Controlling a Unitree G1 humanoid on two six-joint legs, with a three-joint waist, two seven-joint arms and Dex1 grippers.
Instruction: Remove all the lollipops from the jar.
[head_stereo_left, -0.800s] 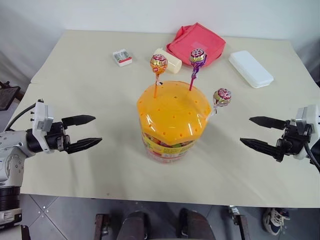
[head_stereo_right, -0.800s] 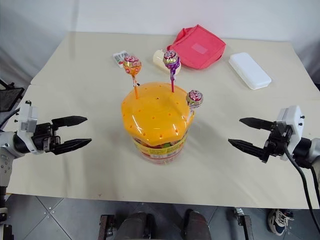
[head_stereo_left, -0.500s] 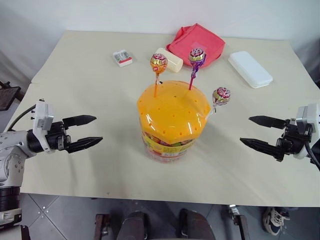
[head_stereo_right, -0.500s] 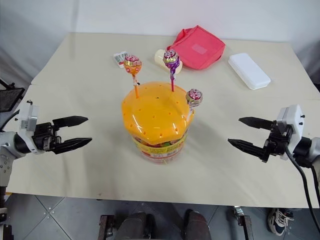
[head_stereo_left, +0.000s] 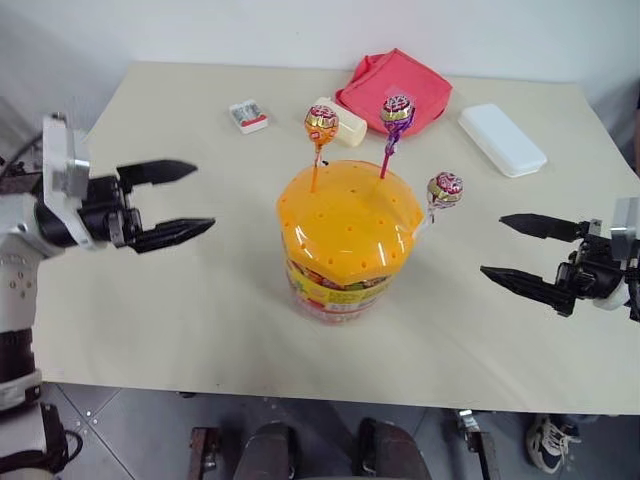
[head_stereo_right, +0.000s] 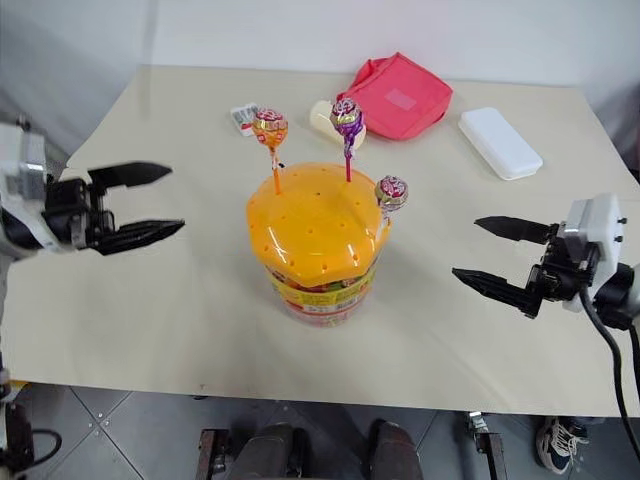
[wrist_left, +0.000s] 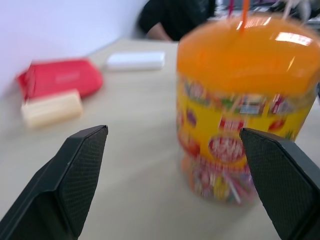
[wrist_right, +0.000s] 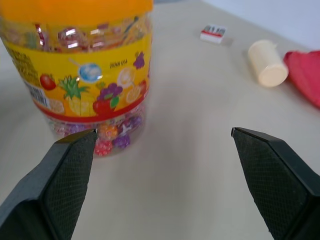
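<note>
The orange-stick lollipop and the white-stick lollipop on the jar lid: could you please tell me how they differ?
The orange-stick lollipop stands upright near the top of the domed lid; the white-stick lollipop leans outward from the lid's edge on the robot's right. Its head sits lower than the orange-stick one's, and its stick is pale, not orange. Both have shiny pink-gold foil heads, and both are still planted in the jar.

A bare test room or lab: plain white wall (head_stereo_left: 300, 25) along the top, beige-covered desk (head_stereo_left: 180, 290), grey tiled floor (head_stereo_left: 120, 430) below.
</note>
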